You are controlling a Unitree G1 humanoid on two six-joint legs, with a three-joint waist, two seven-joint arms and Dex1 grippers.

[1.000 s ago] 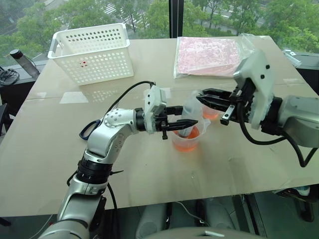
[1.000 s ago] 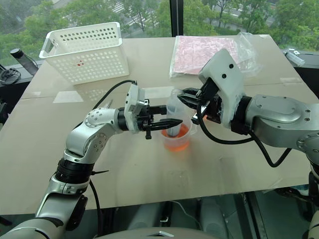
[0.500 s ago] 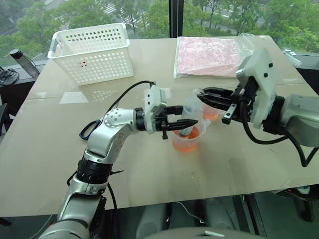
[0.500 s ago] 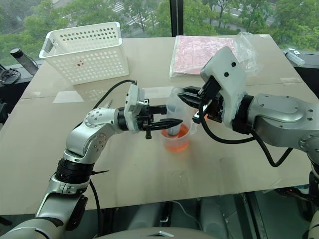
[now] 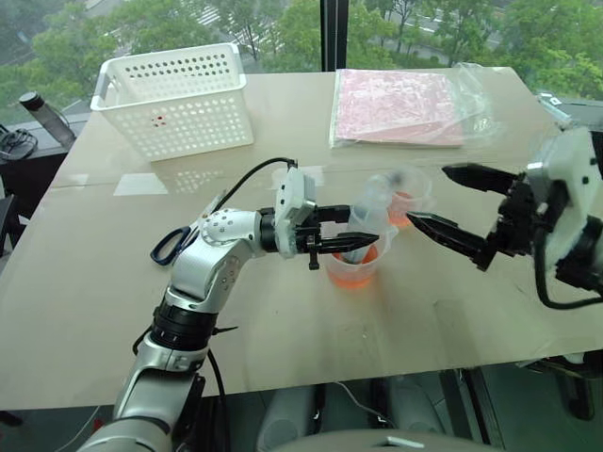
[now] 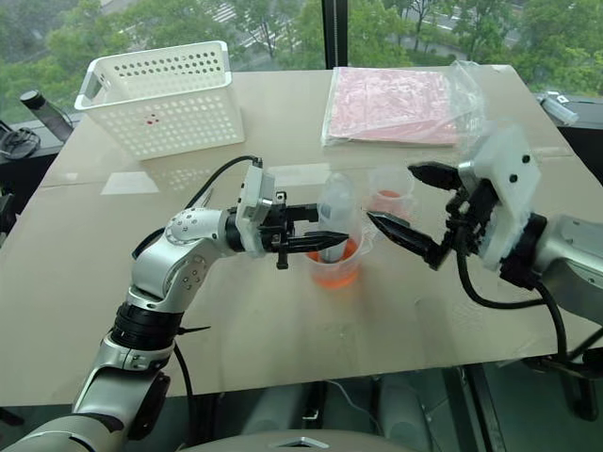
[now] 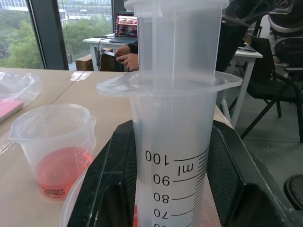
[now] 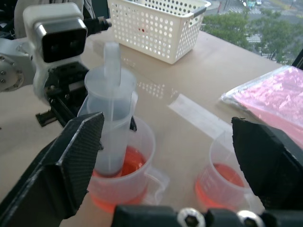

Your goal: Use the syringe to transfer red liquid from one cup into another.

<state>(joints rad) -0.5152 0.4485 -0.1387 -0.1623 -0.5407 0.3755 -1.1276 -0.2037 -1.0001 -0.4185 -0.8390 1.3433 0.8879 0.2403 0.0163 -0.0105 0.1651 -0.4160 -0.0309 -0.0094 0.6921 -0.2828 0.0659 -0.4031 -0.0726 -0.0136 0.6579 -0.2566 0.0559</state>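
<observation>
Beige tabletop [image 5: 283, 320] by a window over trees carries a white basket [image 5: 174, 97] at the far left and a bagged pink sheet [image 5: 396, 106] at the far right. From the head camera, the left gripper [image 5: 353, 241] is clamped on the syringe [image 5: 363, 218], which stands upright in the larger beaker [image 5: 353, 268] near the table's middle. The right gripper [image 5: 443, 200] hangs off to the right with its fingers spread wide and nothing between them. Just beyond it sits the smaller beaker [image 6: 389, 193].

Along the left wrist, the black fingers [image 7: 106, 189] hug the syringe barrel at its upper scale marks, and the plunger stands raised above the flange. The smaller beaker holds a shallow layer of red liquid [image 7: 59, 170].

From the right wrist, both beakers show red liquid, so some seems already moved. The barrel looks clear where visible; whether it has drawn liquid I cannot tell. Carrying it across and emptying it remains.
</observation>
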